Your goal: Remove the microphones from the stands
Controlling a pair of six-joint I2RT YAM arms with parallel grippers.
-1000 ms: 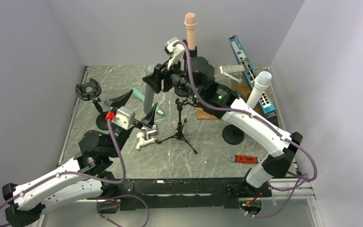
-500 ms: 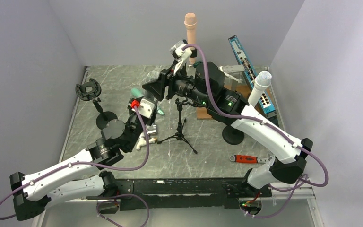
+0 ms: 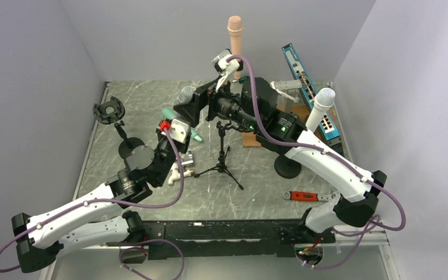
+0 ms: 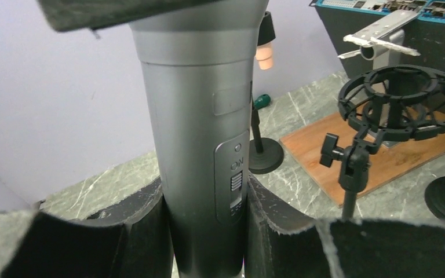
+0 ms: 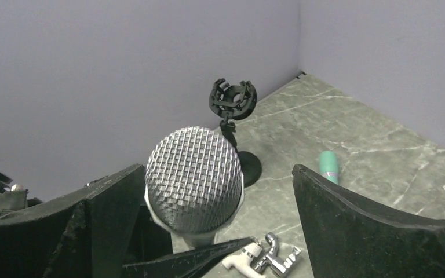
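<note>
The grey microphone (image 4: 200,133), with its mesh head (image 5: 194,179), stands upright in the air to the left of the tripod stand (image 3: 224,158). The stand's black shock mount (image 4: 402,95) is empty. My left gripper (image 4: 205,217) is shut on the microphone's lower body, its pads (image 4: 278,214) pressing both sides beside the ON switch. My right gripper (image 5: 215,174) is open around the mesh head, and its right finger (image 5: 353,214) is well clear of it. From above, the head (image 3: 188,91) shows just past the right gripper (image 3: 191,106), with the left gripper (image 3: 182,121) below.
A peach microphone (image 3: 235,29) stands at the back. At the right is a white one (image 3: 321,105) on a round base. A teal microphone (image 5: 328,165), a faucet (image 3: 181,169) and an empty mount stand (image 3: 109,111) are at the left. A wooden board (image 4: 382,156) lies behind the tripod.
My left arm moved down to the microphone, and its gripper closed on the body. My right gripper, which held the microphone, has opened.
</note>
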